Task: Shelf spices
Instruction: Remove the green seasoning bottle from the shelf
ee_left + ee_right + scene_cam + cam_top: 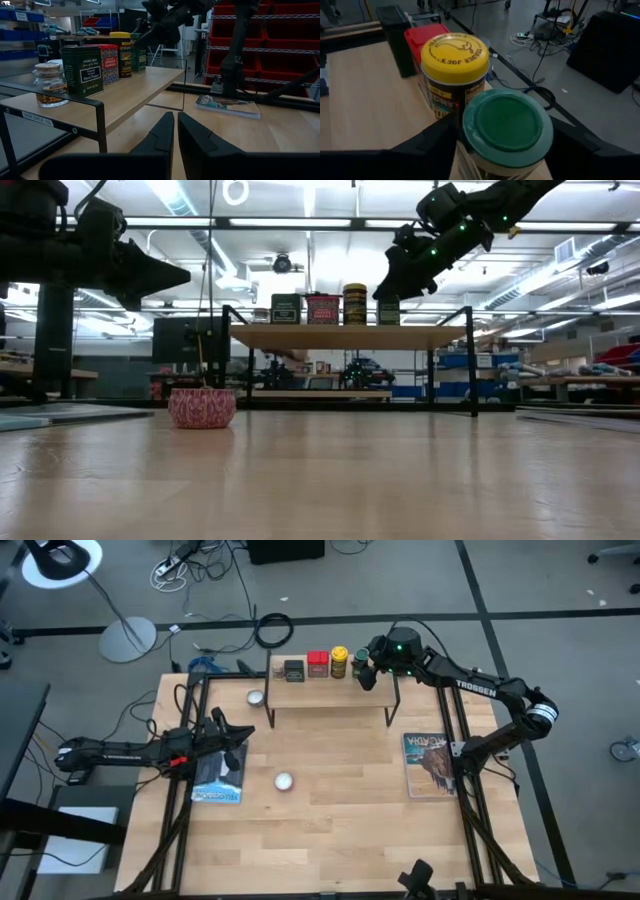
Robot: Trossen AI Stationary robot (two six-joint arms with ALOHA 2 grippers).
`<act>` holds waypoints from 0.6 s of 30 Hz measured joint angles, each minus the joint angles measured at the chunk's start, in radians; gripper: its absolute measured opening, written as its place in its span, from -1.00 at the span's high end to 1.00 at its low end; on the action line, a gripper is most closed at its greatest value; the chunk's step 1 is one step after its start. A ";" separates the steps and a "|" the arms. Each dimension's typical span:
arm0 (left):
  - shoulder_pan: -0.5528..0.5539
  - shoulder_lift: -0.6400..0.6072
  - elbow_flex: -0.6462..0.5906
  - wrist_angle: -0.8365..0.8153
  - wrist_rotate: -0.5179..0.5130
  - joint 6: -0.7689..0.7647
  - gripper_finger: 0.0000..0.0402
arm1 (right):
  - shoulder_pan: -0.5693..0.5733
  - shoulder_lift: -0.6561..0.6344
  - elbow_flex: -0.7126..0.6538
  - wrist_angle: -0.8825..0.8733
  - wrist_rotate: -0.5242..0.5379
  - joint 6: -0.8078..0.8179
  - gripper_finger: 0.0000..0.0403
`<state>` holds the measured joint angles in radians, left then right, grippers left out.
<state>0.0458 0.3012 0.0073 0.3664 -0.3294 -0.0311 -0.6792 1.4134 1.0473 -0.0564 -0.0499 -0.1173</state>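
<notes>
Shelf (330, 698): stood at far middle of table (340, 830), light plank on thin black legs.

Spices: ranged in one row along far edge of shelf. From left: brown jar (277, 671), black tin (294, 670), red tin (318, 664), yellow jar (339, 662), green jar (502, 132) at right end, mostly hidden under right hand in high view. Yellow jar and green jar just beside each other, touching or nearly so; cannot tell which. Seen level in low view as black tin (285, 308), red tin (323, 309), yellow jar (355, 304), green jar (388, 311), all upright on plank.

Right hand (367, 673): reached in from right over right end of shelf, directly above green jar. Fingers spread to either side of green cap in right wrist view; contact with jar not discernible.

Left hand (234, 732): hovered over left side of table, close to left end of shelf, pointed toward it. Fingers (162, 137) pressed nearly together, nothing between them.

Other items on table: silver disc (256, 697) just left of shelf; small pink patterned pot just left of middle; book (218, 780) under left arm; second book (430, 764) at right, near right arm.
</notes>
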 joint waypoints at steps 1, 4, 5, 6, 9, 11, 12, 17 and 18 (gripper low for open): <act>0.000 0.000 0.000 -0.001 0.000 0.000 0.86 | 0.003 -0.001 0.002 0.005 -0.003 -0.001 -0.08; 0.000 0.000 0.000 -0.003 0.000 0.000 0.86 | 0.009 -0.008 0.002 0.004 0.003 -0.006 -0.02; 0.000 0.000 0.000 -0.004 0.000 -0.002 0.86 | 0.012 -0.014 0.000 0.000 0.006 -0.010 -0.02; 0.000 0.000 0.000 -0.006 0.000 -0.003 0.86 | 0.016 -0.021 -0.001 -0.005 0.013 -0.011 -0.02; 0.000 0.000 0.000 -0.007 0.000 -0.004 0.86 | 0.019 -0.055 -0.002 -0.014 0.039 -0.015 -0.02; 0.000 0.000 0.000 -0.007 0.000 -0.005 0.86 | 0.018 -0.086 -0.002 -0.021 0.056 -0.016 -0.02; 0.000 0.000 0.000 -0.007 0.000 -0.005 0.86 | 0.018 -0.101 -0.002 -0.032 0.064 -0.016 -0.02; 0.000 0.000 0.000 -0.006 0.000 -0.006 0.86 | 0.022 -0.214 -0.002 -0.035 0.085 -0.018 -0.02; 0.000 0.000 0.000 -0.006 0.000 -0.006 0.86 | 0.023 -0.241 -0.002 -0.030 0.085 -0.018 -0.02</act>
<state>0.0456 0.3012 0.0071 0.3599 -0.3294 -0.0372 -0.6562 1.1721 1.0452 -0.0866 0.0348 -0.1349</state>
